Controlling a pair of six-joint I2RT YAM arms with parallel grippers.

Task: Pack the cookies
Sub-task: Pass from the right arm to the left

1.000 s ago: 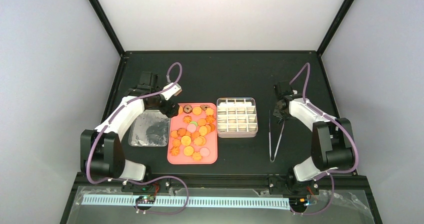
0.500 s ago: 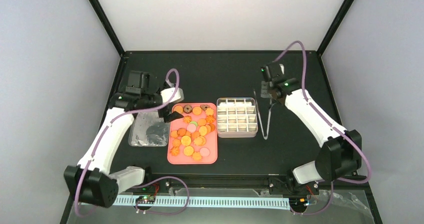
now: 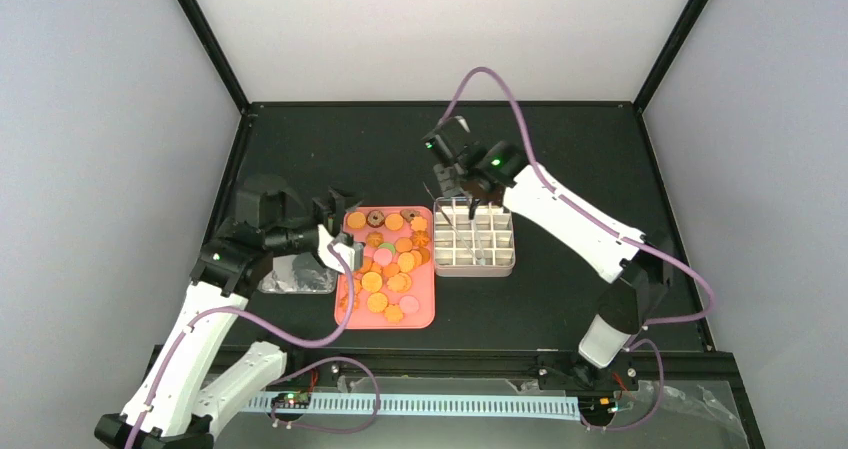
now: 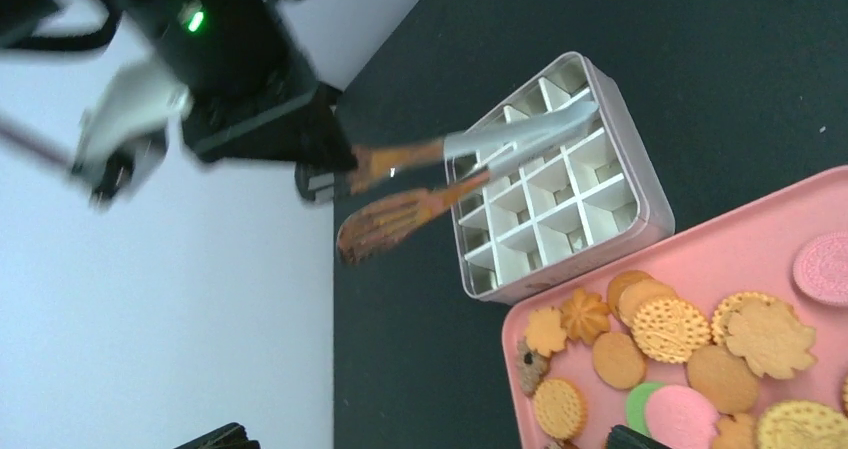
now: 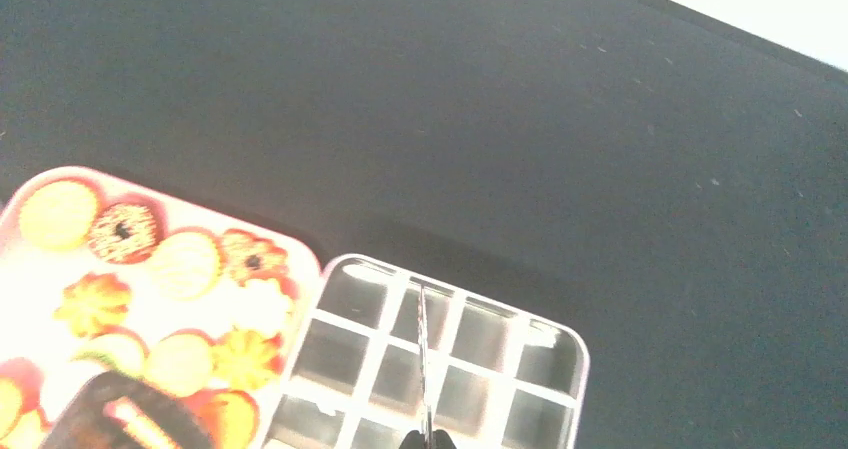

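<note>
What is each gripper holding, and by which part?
Right gripper: long metal tongs, gripped by one end, the rest over the white gridded tin. Left gripper: nothing.

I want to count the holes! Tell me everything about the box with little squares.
The box is a square pale tin with rounded corners. White dividers split it into sixteen cells, four by four; those showing look empty. It sits flat on the black table, just right of the pink tray. Tongs reach over it.
</note>
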